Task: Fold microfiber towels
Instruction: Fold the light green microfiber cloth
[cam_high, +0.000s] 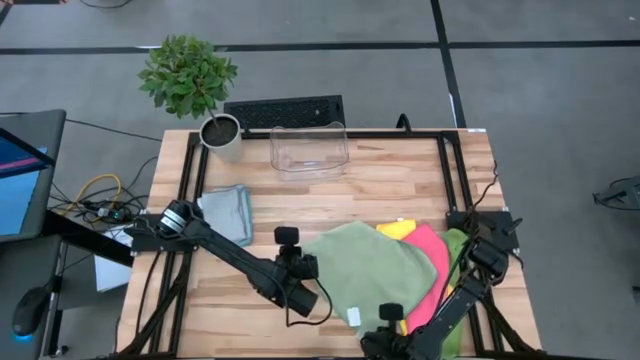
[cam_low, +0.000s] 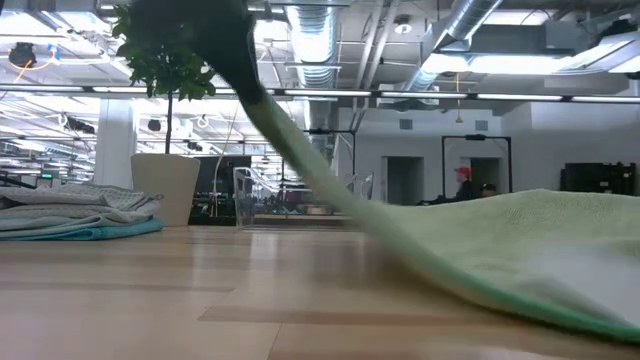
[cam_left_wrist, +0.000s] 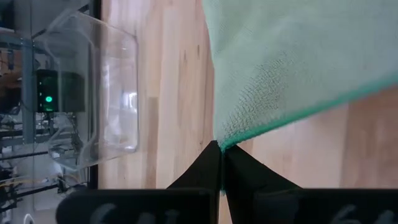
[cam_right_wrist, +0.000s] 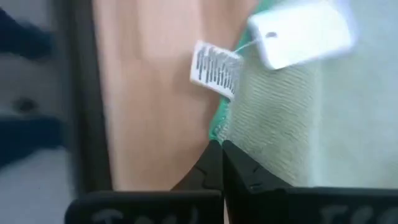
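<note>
bare wood (cam_high: 400, 180) beyond green towel (cam_high: 365, 265)

Pale green towel (cam_high: 365, 270) with teal edging; pink towel (cam_high: 428, 262); yellow towel (cam_high: 397, 229).

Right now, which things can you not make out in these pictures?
- Printed text on the white tag, right wrist view: blurred.
- Towels under the pale green towel, high view: mostly covered; only yellow, pink and lime green edges show.
- Right hand, high view: partly cut off by the bottom edge.
</note>
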